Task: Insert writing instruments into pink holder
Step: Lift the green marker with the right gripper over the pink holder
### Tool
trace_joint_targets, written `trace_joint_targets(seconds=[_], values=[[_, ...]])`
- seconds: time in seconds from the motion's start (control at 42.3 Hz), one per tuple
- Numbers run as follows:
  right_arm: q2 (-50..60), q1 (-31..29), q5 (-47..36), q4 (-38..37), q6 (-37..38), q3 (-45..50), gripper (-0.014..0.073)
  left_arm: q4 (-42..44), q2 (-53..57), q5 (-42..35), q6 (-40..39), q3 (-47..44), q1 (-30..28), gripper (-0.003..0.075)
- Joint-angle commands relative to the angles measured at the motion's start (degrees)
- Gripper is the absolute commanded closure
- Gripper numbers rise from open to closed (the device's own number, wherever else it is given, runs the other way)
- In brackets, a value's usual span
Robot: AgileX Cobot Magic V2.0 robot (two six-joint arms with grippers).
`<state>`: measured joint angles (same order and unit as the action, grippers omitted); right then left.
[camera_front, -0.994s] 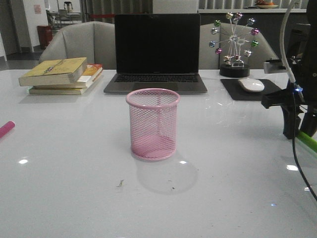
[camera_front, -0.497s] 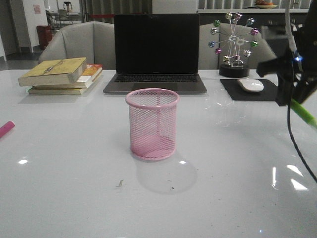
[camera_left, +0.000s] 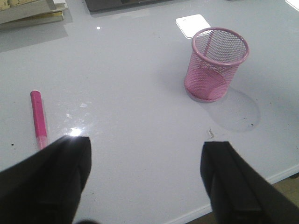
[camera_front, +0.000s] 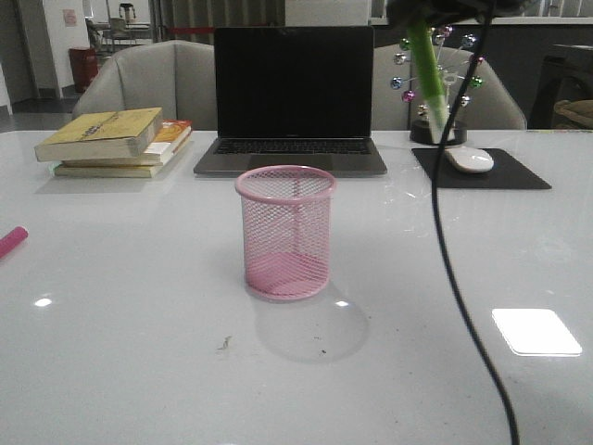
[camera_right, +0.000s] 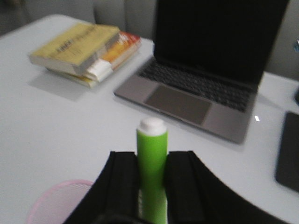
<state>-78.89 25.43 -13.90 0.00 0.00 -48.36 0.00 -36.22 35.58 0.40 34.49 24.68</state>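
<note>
A: Table (camera_front: 139, 371) first. White, glossy, with an open laptop (camera_front: 293, 93) at the far edge, screen dark. Stack of books (camera_front: 116, 141) to its left, black mouse pad (camera_front: 505, 171) with a white mouse (camera_front: 471, 158) to its right, and a ferris-wheel ornament (camera_front: 437, 88) behind the pad.

B: And the pink holder (camera_front: 285, 232)?

A: Upright mid-table, in front of the laptop. Mesh wall, nothing inside that I can see.

B: Arms?

A: Right gripper (camera_right: 152, 186) is high, near the top of the front view, to the right of the holder and well above it. Its jaws are closed on the lime green pen (camera_front: 427, 69), which hangs nearly upright; in the wrist view the white end (camera_right: 152, 125) pokes out past the fingers (camera_right: 122, 182). The holder's rim shows in that view's corner.

B: Left one?

A: Left gripper (camera_left: 145, 182) has its jaws spread wide, nothing between them, above bare table.

B: The other pen?

A: Magenta pen (camera_left: 38, 116) lies flat at the table's left edge, well apart from the holder.
</note>
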Motion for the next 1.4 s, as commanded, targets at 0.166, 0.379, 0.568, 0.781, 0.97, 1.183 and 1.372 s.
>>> trace_joint_targets(seconds=[0.166, 0.379, 0.568, 0.781, 0.97, 1.183, 1.372], values=[[-2.37, 6.29, -31.42, 0.0, 0.0, 5.73, 0.0443, 0.0, -0.31, -4.3, -0.07, 1.51, 0.42, 0.0173], [-10.29, 6.47, -43.79, -3.46, 4.64, 5.62, 0.0443, 0.0, -0.31, -4.39, -0.07, 1.51, 0.42, 0.0173], [-18.5, 6.47, -53.01, -5.69, 5.14, 4.83, 0.0443, 0.0, -0.31, -4.39, -0.07, 1.51, 0.42, 0.0173], [-27.2, 6.47, -55.73, -5.75, 5.14, 2.24, 0.0435, 0.0, -0.31, -4.39, -0.07, 1.51, 0.42, 0.0173], [-30.31, 6.41, -55.96, -5.75, 5.14, 2.18, 0.0242, 0.0, -0.31, -4.39, -0.07, 1.51, 0.42, 0.0173], [-28.85, 6.41, -59.3, -5.75, 5.14, 2.18, 0.0067, 0.0, -0.31, -4.39, -0.07, 1.51, 0.42, 0.0173], [-19.66, 6.41, -49.12, -5.75, 5.14, 2.66, 0.0067, 0.0, -0.31, -4.39, -0.07, 1.51, 0.42, 0.0173]])
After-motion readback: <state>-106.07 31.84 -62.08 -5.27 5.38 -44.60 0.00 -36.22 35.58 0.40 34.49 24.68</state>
